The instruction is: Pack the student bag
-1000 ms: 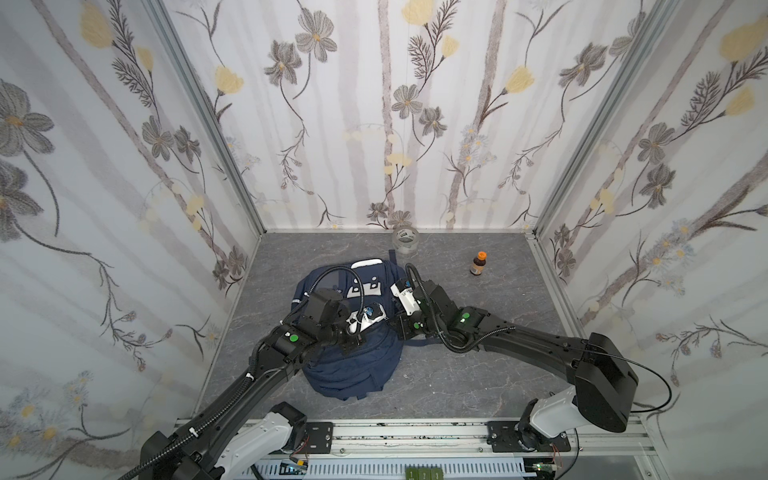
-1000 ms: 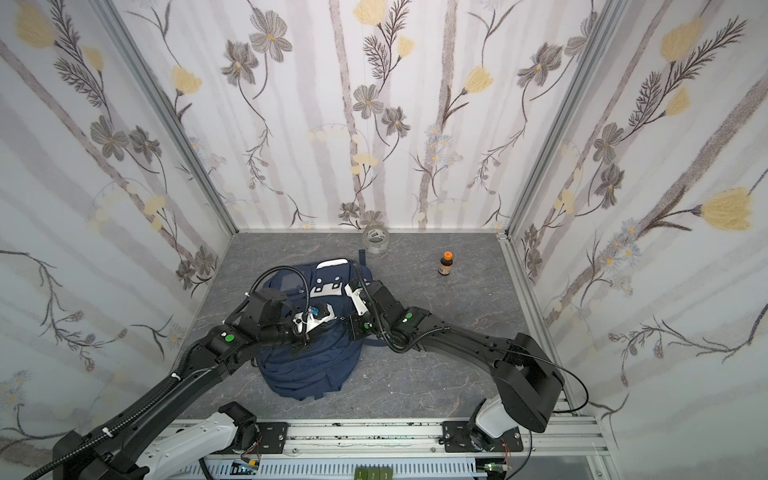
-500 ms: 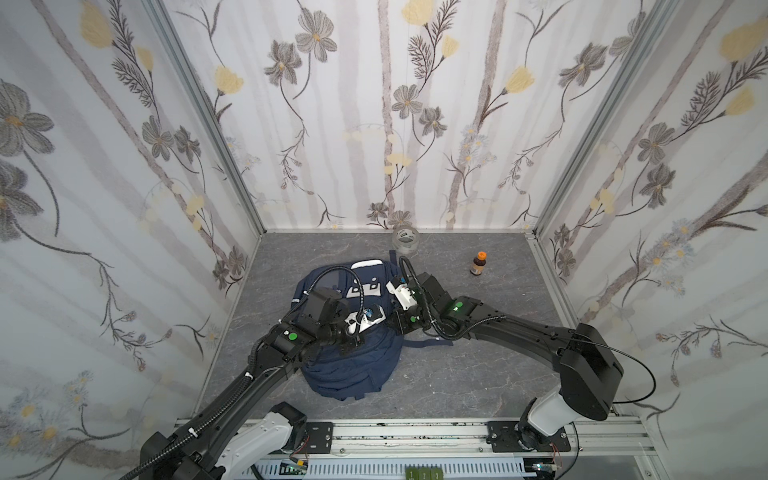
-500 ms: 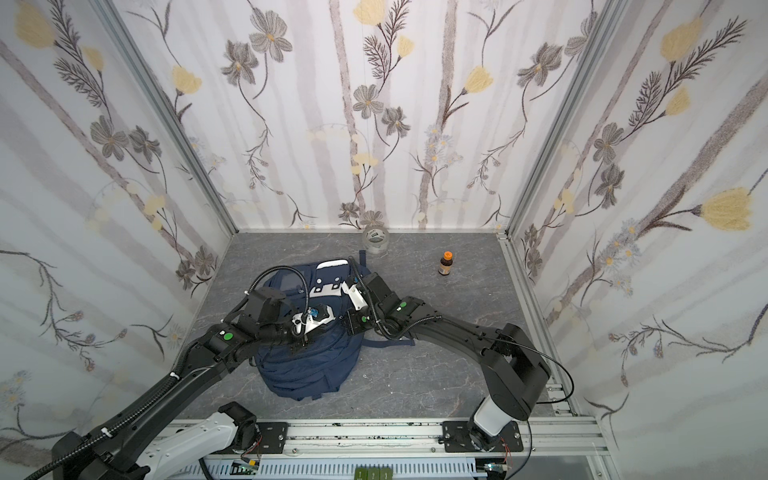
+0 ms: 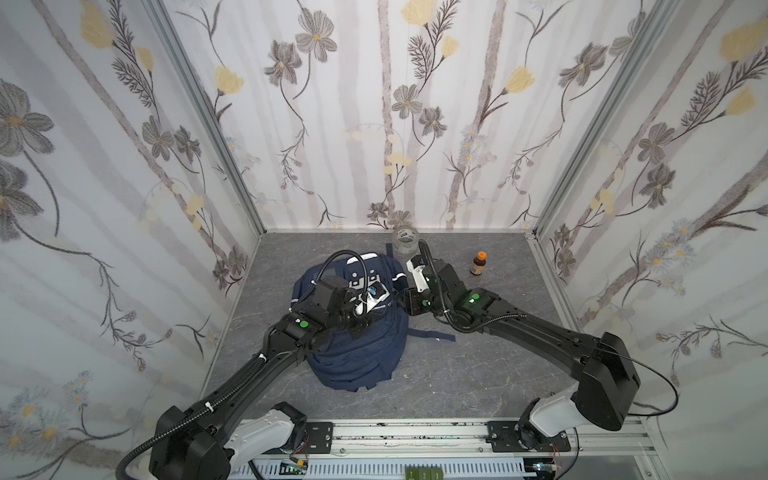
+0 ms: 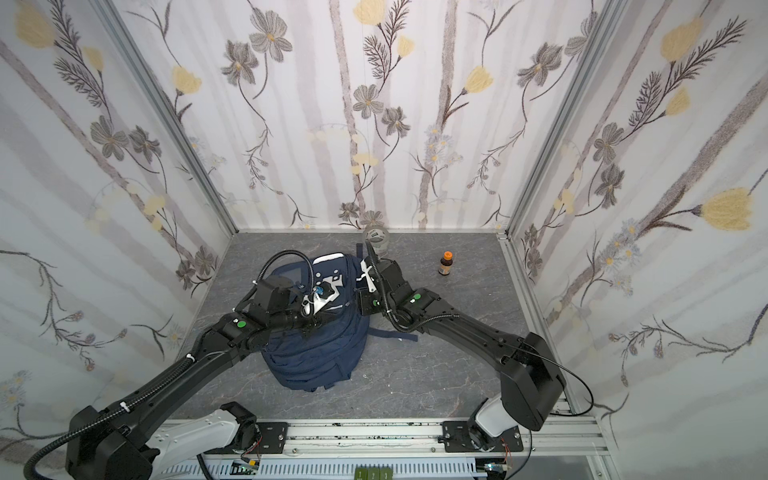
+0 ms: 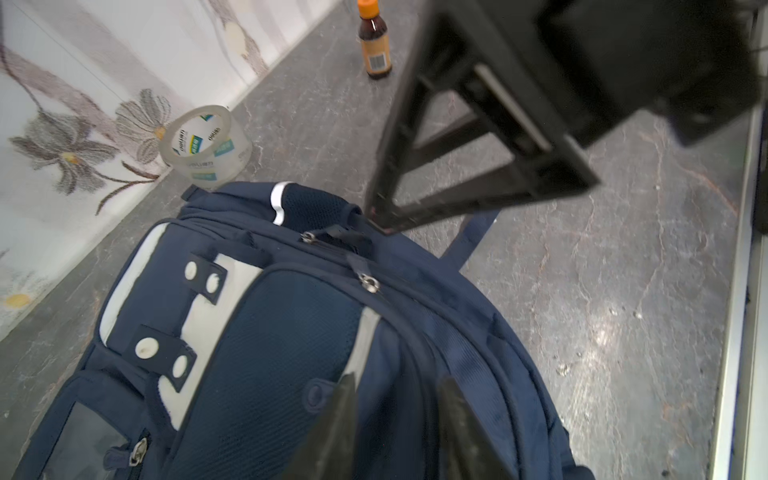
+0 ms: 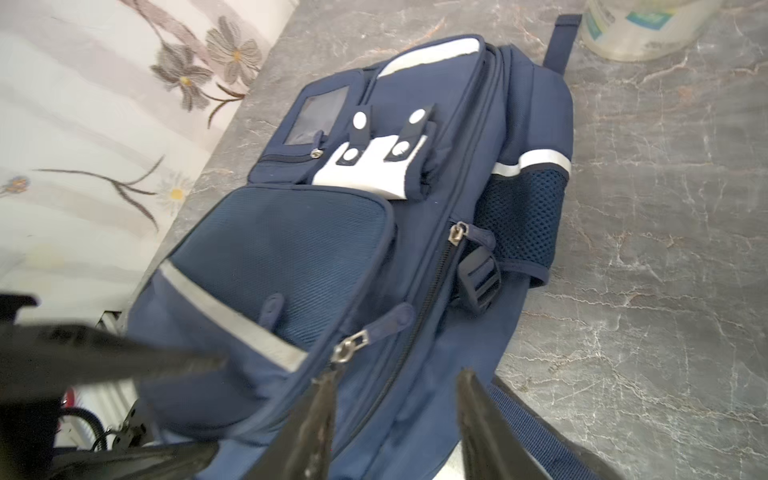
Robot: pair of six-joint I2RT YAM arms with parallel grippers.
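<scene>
The grey surface (image 5: pixel 478 374) carries the student bag (image 5: pixel 357 353), lying front up, left of centre. Over it hang the left claw (image 7: pixel 399 415) and right claw (image 8: pixel 395 419), both partly open and gripping nothing. A tape roll (image 7: pixel 203 145) and a bottle (image 7: pixel 374 45) stand beyond.

the bag (image 8: pixel 519 124) beneath the right claw (image 8: pixel 399 374) is showing matt cloth, with coarse mesh on its side pocket (image 8: pixel 282 249). the zip pull (image 8: pixel 347 347) ahead of that claw is gleaming like metal; the buckle (image 8: pixel 478 282) is looking like black plastic. beyond the left claw (image 7: pixel 399 378), the tape roll (image 7: pixel 212 166) and bottle (image 7: pixel 374 45) are shining glossy, and the floor (image 7: pixel 623 291) is looking like smooth veined stone.
</scene>
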